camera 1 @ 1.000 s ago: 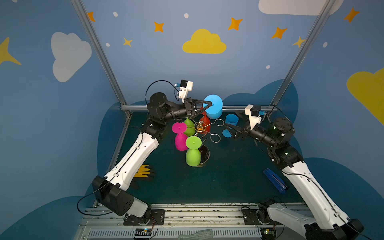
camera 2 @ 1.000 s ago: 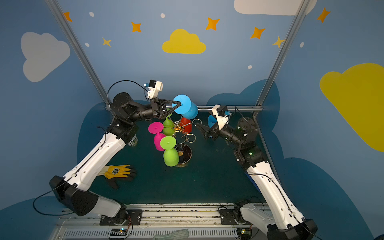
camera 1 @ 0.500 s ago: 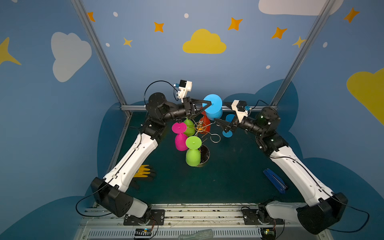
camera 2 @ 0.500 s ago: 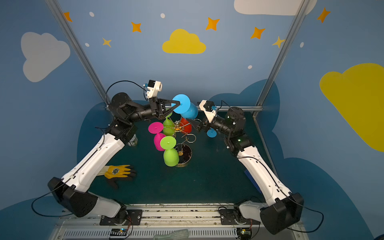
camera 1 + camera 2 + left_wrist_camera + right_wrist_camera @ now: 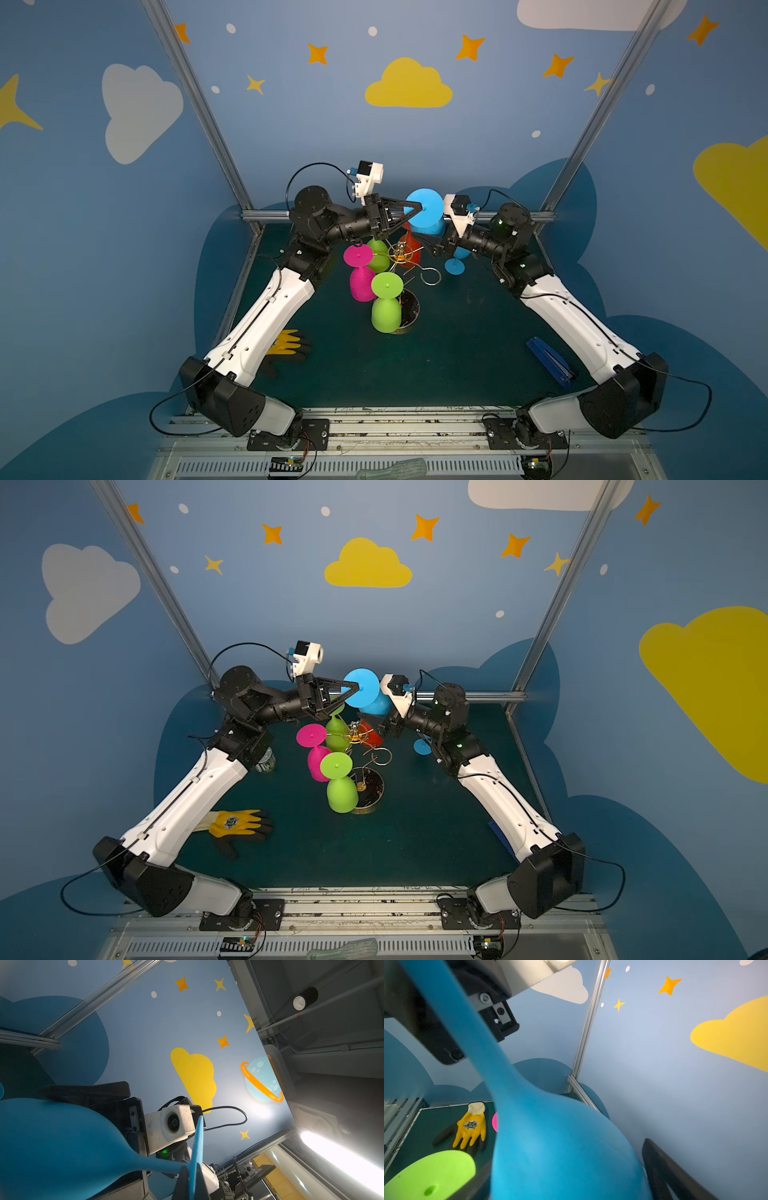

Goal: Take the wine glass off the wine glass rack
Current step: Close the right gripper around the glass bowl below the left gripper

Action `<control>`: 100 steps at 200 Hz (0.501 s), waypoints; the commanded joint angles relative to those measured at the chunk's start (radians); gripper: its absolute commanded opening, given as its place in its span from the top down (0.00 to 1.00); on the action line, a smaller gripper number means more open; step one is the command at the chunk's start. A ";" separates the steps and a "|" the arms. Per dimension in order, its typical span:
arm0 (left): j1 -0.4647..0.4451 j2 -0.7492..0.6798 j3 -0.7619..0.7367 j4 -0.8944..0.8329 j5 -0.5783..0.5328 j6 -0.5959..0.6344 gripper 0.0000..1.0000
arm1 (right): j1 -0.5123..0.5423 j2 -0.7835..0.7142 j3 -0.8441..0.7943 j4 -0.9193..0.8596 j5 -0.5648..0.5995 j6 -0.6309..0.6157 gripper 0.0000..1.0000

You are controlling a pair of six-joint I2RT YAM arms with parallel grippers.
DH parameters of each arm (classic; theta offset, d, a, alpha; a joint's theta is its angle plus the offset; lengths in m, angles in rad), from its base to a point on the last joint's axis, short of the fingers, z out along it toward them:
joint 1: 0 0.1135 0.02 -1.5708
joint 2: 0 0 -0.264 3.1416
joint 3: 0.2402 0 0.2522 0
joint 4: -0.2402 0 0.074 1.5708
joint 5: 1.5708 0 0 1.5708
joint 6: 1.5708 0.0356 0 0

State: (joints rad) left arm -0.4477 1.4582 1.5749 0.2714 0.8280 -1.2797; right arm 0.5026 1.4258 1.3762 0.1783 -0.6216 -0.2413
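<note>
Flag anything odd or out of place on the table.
Yellow work glove lies beside the left arm and a flat blue object beside the right arm: stray clutter, unrelated to the wine glass rack. No spill visible.

The blue wine glass (image 5: 550,1147) looks like smooth, matt plastic with a faint sheen. The wine glass rack (image 5: 401,251) is thin, shiny gold metal wire. The glove (image 5: 471,1126) is yellow knitted cloth with a paler cuff. The table (image 5: 457,353) is a dull, matt dark green, and the frame posts (image 5: 199,108) are pale brushed metal.
</note>
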 commanded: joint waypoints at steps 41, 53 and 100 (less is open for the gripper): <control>0.007 -0.025 0.004 0.045 0.015 0.009 0.95 | 0.021 -0.029 0.033 -0.063 0.023 0.047 0.39; 0.009 -0.025 0.008 0.046 0.016 0.015 0.89 | 0.024 -0.046 0.025 -0.072 0.034 0.058 0.42; 0.026 -0.046 -0.002 0.000 0.005 0.128 0.40 | 0.025 -0.125 0.060 -0.262 0.165 0.133 0.56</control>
State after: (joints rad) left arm -0.4355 1.4567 1.5745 0.2829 0.8349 -1.2461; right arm 0.5247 1.3670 1.3777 0.0494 -0.5522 -0.1749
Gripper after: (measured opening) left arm 0.487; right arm 0.741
